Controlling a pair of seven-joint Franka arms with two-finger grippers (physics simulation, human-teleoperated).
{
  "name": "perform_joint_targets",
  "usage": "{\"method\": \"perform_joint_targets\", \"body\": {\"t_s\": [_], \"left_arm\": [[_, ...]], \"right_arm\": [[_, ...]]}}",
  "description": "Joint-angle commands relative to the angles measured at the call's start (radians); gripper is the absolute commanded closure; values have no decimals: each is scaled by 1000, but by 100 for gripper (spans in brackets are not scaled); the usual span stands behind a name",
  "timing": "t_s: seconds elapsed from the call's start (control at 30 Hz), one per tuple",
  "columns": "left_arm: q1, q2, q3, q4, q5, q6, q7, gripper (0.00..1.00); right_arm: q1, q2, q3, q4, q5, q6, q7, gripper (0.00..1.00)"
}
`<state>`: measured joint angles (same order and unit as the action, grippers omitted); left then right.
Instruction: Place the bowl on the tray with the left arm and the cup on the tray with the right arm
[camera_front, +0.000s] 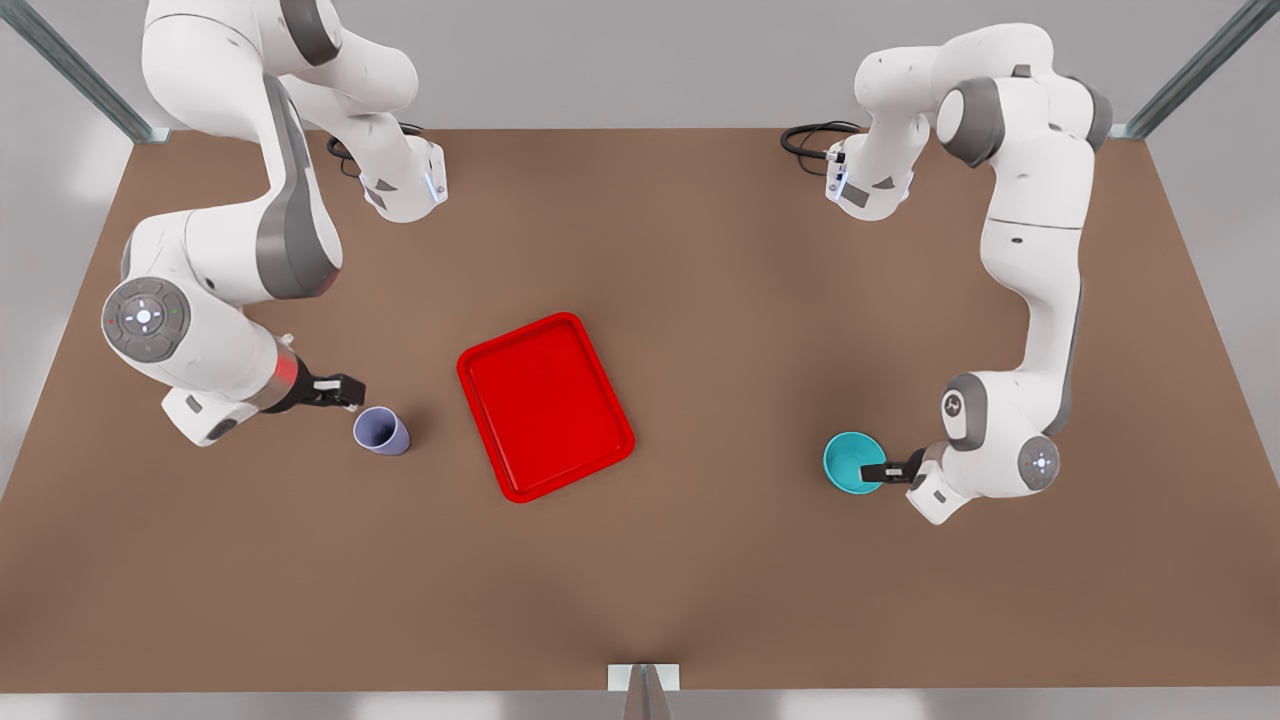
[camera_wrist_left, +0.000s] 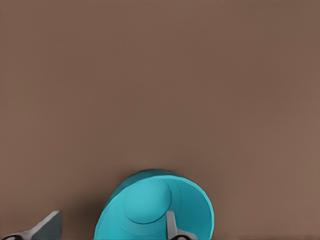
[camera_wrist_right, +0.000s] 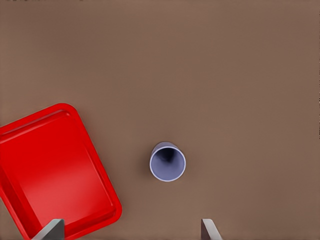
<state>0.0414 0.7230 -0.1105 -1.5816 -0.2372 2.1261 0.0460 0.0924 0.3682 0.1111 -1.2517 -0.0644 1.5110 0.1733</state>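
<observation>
Bowl (camera_front: 853, 462): upright on the bench (camera_front: 700, 580), at the front view's right, well apart from the tray.
Cup (camera_front: 381, 432): upright on the bench, near the tray's left side in the front view.
Tray (camera_front: 545, 405): bare, mid-bench, between bowl and cup.
Left gripper (camera_front: 884, 471): fingers spread astride the bowl's rim, one finger (camera_wrist_left: 171, 226) inside, not closed.
Right gripper (camera_front: 350, 394): fingers wide apart, holding nothing, above and just beside the cup.

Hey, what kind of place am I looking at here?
Likely a simulated robot test bench: a bare brown table, two white arms mounted along its far edge, metal frame struts at the corners, plus just a tray, cup and bowl.
</observation>
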Motion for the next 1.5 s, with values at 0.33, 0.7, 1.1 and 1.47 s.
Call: {"method": "perform_joint_targets", "body": {"t_s": [0.33, 0.7, 1.1, 1.47], "left_arm": [[-11, 38, -8, 2, -1, 2, -3, 53], [-11, 55, -8, 2, 1, 2, -3, 60], [-43, 52, -5, 44, 2, -6, -96, 79], [-152, 33, -308, 164, 4, 11, -1034, 79]], "right_arm": [[-8, 0, -1, 2, 0, 3, 0, 0], [-40, 0, -1, 2, -2, 26, -3, 0], [-43, -2, 1, 0, -2, 21, -6, 0], [-43, 0, -1, 0, -2, 28, -8, 0]]}}
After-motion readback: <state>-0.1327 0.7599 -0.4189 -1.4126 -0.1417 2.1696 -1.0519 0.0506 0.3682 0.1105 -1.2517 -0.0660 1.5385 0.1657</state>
